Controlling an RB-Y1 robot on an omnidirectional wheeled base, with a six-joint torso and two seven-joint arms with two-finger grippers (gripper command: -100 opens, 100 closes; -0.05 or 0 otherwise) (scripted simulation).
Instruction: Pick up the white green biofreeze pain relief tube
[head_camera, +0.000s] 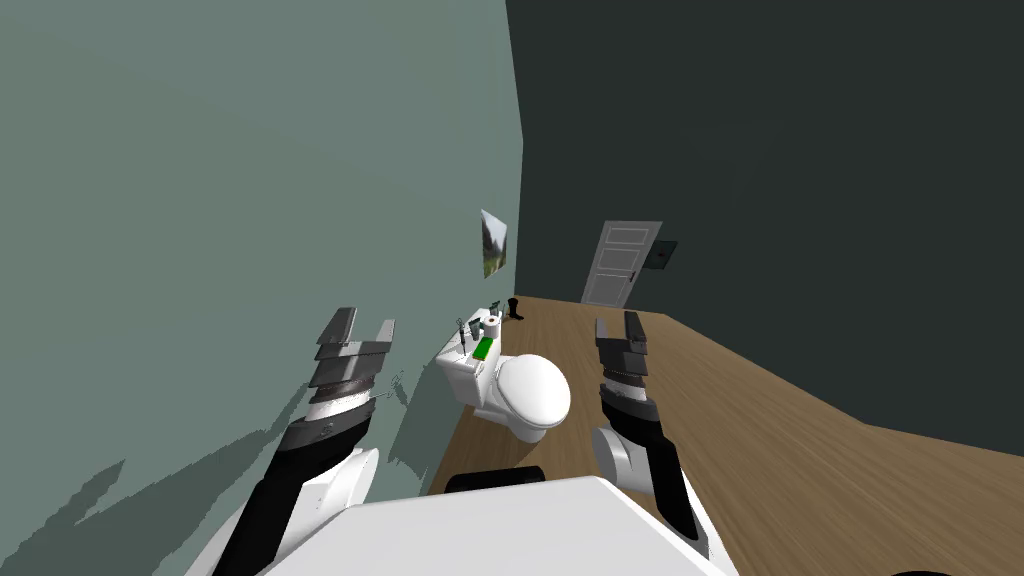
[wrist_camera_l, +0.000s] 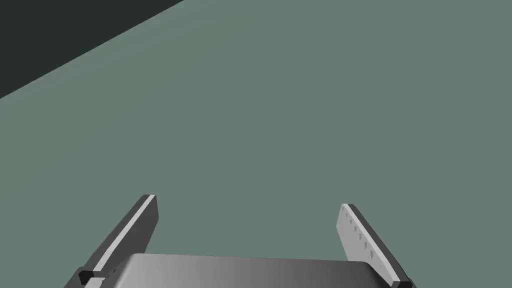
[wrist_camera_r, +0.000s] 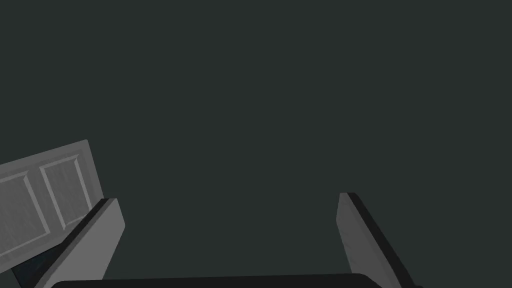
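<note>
Both arms are raised in front of the body, one on each side of the toilet, and neither holds or touches anything. The left gripper is up beside the grey-green wall. Its fingers stand wide apart, about a third of the wrist picture's width between them, with only bare wall across the gap. The right gripper is lifted over the wooden floor, and its fingers are spread just as far, with nothing between them. The tube shows as a small bright green and white strip lying flat on the lid of the toilet's tank, against the grey-green wall. It is ahead of both grippers, well apart from each, and nearer the left one's side. Just beyond it on the same lid stands a white roll of paper, with some thin upright items beside it that are too small to make out. A small dark object stands on the floor past the tank. A pale panelled door is shut in the dark far wall, and a framed picture hangs on the grey-green wall above the tank.
</note>
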